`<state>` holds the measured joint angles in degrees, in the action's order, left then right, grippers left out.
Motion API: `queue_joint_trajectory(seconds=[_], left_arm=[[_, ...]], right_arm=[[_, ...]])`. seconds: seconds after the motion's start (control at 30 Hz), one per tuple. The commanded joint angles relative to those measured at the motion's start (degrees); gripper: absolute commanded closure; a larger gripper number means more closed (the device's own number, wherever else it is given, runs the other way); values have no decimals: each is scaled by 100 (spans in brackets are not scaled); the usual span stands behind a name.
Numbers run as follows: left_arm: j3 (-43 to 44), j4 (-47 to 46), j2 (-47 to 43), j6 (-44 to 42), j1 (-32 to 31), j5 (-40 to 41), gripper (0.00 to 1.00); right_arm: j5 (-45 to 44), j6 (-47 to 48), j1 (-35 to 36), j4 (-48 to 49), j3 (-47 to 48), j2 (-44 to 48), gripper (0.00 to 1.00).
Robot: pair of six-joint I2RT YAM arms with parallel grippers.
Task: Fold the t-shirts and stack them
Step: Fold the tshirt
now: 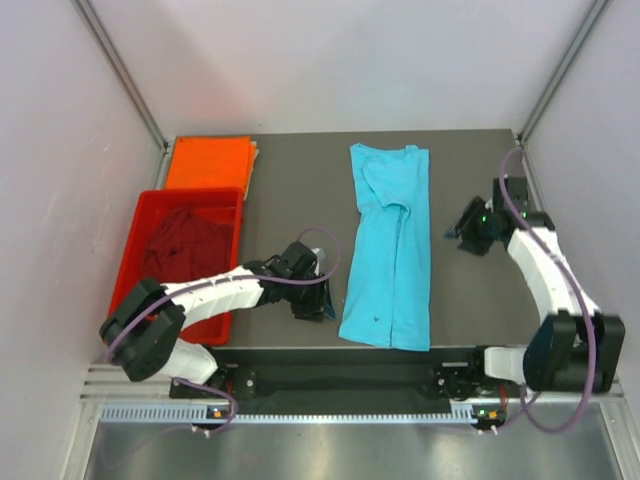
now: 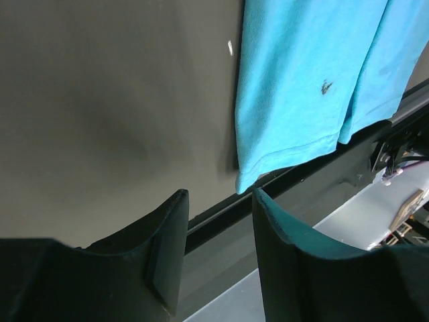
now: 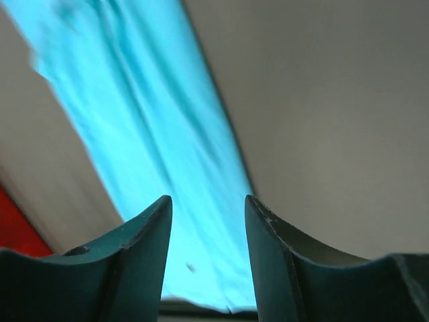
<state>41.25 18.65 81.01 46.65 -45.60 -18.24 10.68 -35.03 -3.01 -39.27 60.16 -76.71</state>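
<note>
Centre of the top view: turquoise-blue t-shirt (image 1: 388,245) lay as a long narrow strip, near hem at the front edge of the surface (image 1: 300,180). Orange t-shirt (image 1: 208,163) sat folded at upper left; maroon t-shirt (image 1: 185,240) lay bunched in the red tray (image 1: 131,255). Left gripper (image 1: 320,298) hovered just beside the strip's lower-left corner, right gripper (image 1: 468,232) apart on its right. Both sets of jaws were partly parted, holding nothing. Judged: lengthwise fold done, crosswise fold due. Next move calls for pinching both hem corners.
</note>
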Motion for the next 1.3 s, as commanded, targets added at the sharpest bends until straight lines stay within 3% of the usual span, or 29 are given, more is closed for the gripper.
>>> queue_joint_trajectory(seconds=[0.0,0.2,0.37,0.77,0.87,1.0,1.07,1.2,1.27], left_arm=[[-196,-828,-279,256,-27,-356,52],[-469,-1171,-139,458,-194,-338,51],[-452,-1241,10,669,-502,-180,51],[-496,-1180,160,1170,-933,163,56],[-496,-1250,239,1267,-1020,146,64],[-443,-1277,345,1355,-1143,101,91],[-443,-1277,319,1425,-1187,119,99],[-461,-1268,283,1522,-1249,189,100],[-460,-1224,283,1540,-1249,207,100]], right_arm=[[-558,-232,256,-642,-1127,1024,52],[-365,-882,933,-1197,-2778,2281,54],[-374,-1112,1320,-1418,-3361,3222,53],[-119,-1586,2102,-1338,-3608,3197,53],[-84,-1762,2365,-1101,-3949,3075,53],[5,-1990,2655,-1004,-4162,2925,56],[-92,-2078,2743,-1057,-4109,3074,57],[-206,-2166,2823,-1005,-4065,3258,62],[-163,-2175,2832,-969,-4082,3302,74]])
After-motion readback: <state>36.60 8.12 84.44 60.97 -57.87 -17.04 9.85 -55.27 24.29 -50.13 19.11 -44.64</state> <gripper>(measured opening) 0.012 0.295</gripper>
